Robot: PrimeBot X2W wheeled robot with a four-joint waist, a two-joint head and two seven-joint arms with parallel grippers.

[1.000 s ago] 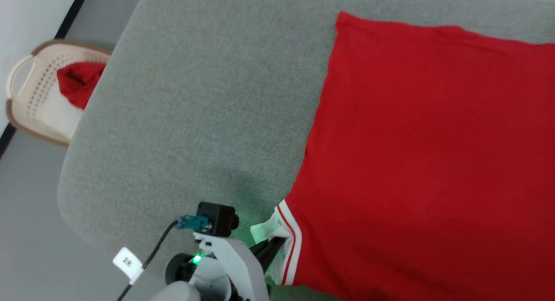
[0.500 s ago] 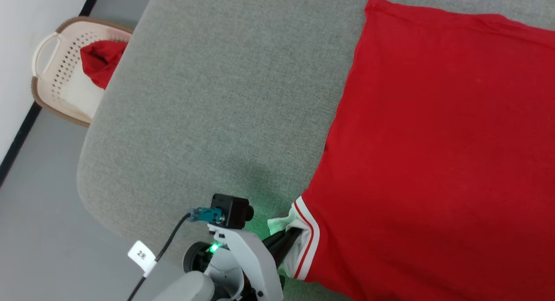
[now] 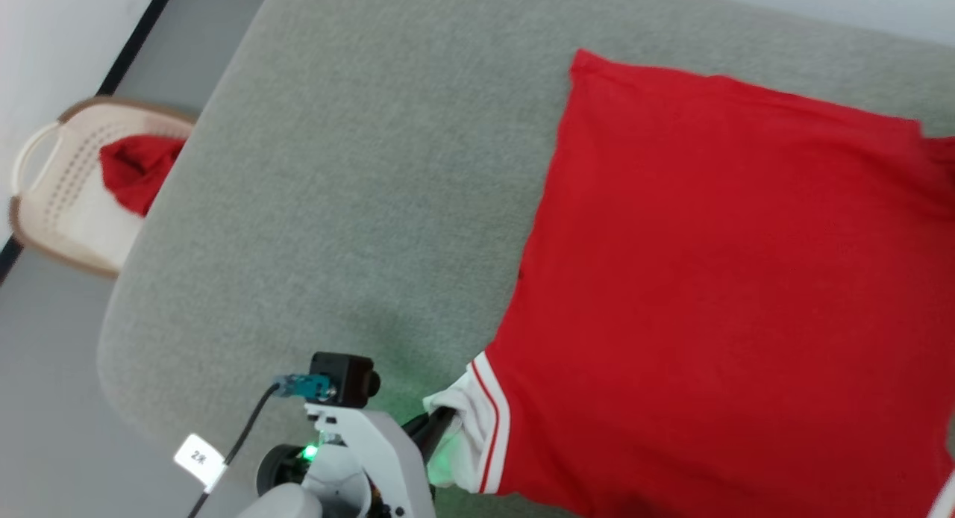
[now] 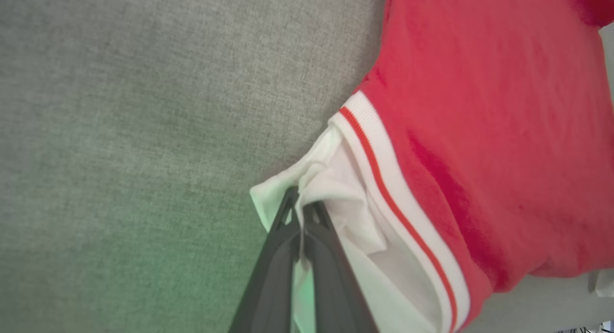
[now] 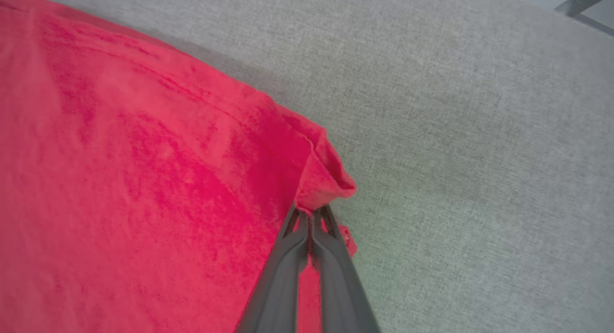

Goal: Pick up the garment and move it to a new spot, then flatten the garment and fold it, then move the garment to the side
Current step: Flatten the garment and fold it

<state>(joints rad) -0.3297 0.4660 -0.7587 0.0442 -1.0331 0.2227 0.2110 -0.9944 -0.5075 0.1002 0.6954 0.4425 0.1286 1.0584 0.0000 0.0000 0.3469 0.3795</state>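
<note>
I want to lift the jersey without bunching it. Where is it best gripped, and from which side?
Take the jersey by its edges: the white sleeve and a red corner, coming from outside, low over the cushion. It lies flat, so only edges offer a pinch; the left gripper and right gripper are shut there.

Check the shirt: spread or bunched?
Spread: shirt mostly flat on the grey pad; left end effector pinches the white sleeve, right end effector a puckered red corner.

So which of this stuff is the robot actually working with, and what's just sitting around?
In the job: red jersey; left gripper, shut on its white sleeve; right gripper, shut on a red corner; grey padded surface underneath.
Lying about: pale basket; plain red cloth inside it.
</note>
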